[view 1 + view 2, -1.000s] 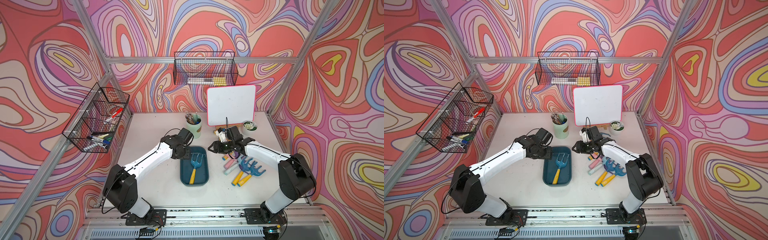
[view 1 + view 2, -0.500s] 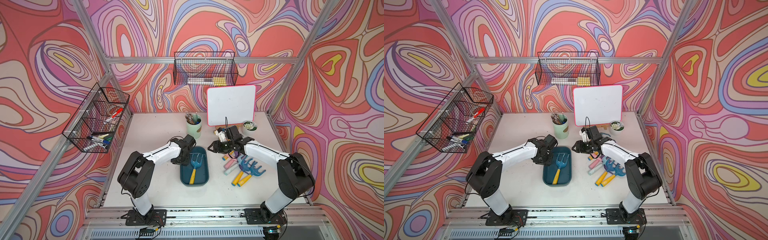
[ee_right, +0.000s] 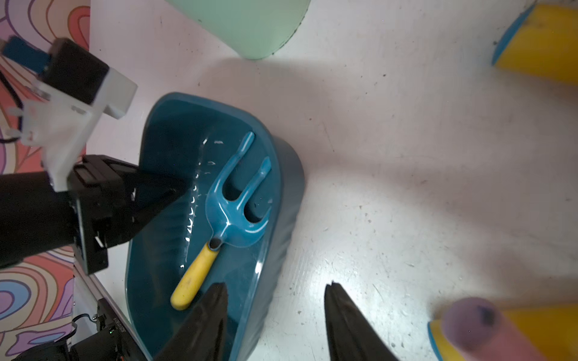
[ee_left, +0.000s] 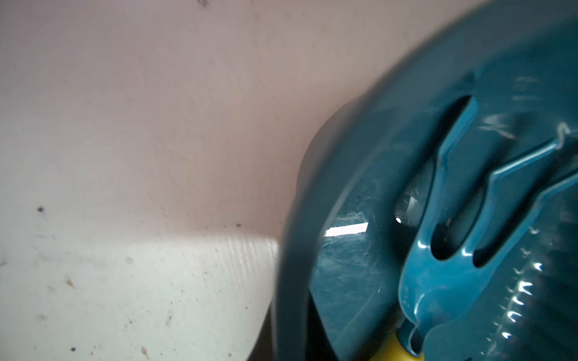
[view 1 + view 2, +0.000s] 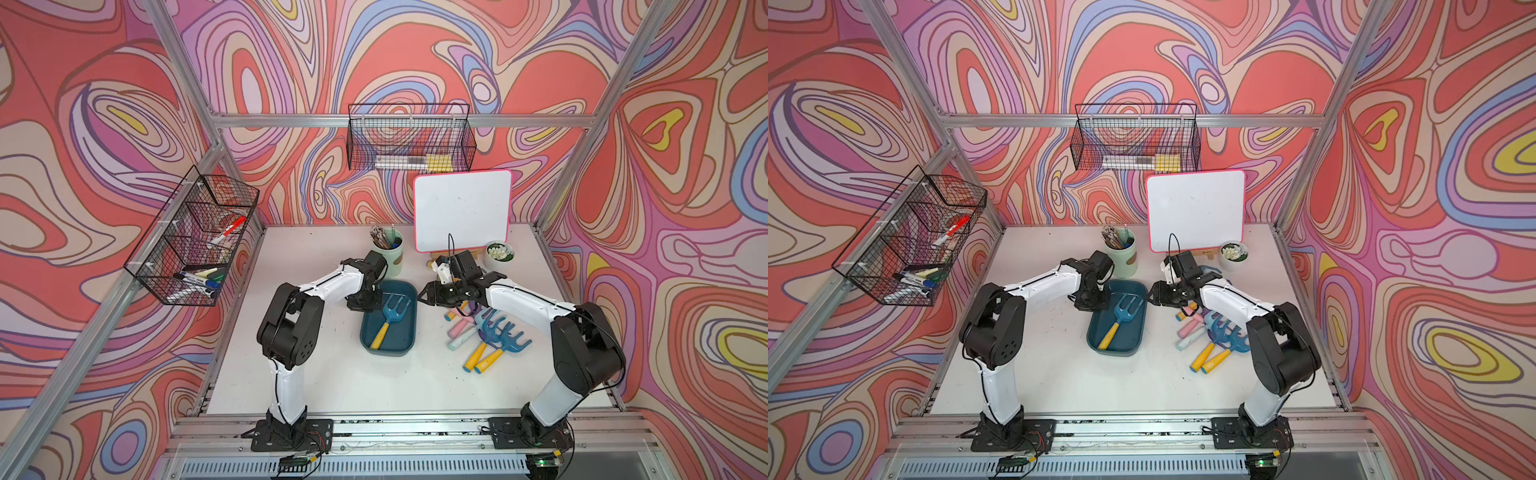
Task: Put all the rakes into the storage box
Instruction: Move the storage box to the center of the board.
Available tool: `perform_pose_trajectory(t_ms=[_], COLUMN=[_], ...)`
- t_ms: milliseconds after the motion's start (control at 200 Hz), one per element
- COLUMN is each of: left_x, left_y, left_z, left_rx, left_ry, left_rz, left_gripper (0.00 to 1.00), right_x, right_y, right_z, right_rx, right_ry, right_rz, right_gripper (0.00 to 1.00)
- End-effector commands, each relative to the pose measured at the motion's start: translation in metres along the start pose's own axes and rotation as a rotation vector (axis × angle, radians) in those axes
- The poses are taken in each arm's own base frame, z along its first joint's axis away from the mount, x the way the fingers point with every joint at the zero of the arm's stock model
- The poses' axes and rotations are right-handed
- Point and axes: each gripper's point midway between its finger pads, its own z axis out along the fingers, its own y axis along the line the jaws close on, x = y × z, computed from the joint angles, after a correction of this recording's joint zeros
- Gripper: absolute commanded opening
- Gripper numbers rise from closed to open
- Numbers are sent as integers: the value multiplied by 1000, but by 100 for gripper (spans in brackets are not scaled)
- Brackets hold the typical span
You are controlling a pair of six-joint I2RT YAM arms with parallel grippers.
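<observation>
Glossy blue 3-pronged rake [image 5: 394, 308] lies in rounded teal storage box [image 5: 404, 337]; left jaws closed, right jaws apart.

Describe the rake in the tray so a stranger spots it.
Find the whiteboard at the back of the table; in front of it sits a dark teal storage box. Inside lies the rake: blue three-pronged head, yellow handle. The similar tools lie outside, among toy tools with pink and mint handles.

glossy plastic rake [image 3: 237, 200], scuffed storage box [image 3: 281, 218]
</observation>
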Motion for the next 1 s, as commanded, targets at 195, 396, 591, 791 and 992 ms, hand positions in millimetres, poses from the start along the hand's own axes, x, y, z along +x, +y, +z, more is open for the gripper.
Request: perform_pose_trajectory(t_ms=[195,396,591,791,992], left_x=[-31,-23,-29,-21,-20], left_y=[0,-28,-49,-42,-43], left_z=[0,-27,-48,-45,-52], left_rx=[18,-7,81,58,71], left_ry=[-36,-141,-286,-277,-340], left_rz=[-5,118,99,92,107], left_gripper=[45,59,60,64,67], right_x=[-17,-34,-57,-64,-42], right_y=[-56,-87,-118,-143,-161], right_z=[-9,-29,-45,-61,-70], right_rx=[219,379,353,301,410], right_ry=[-47,-201,-309,-327,-280], right_rz=[143,248,482,616,618], right_gripper=[53,57,59,58,58])
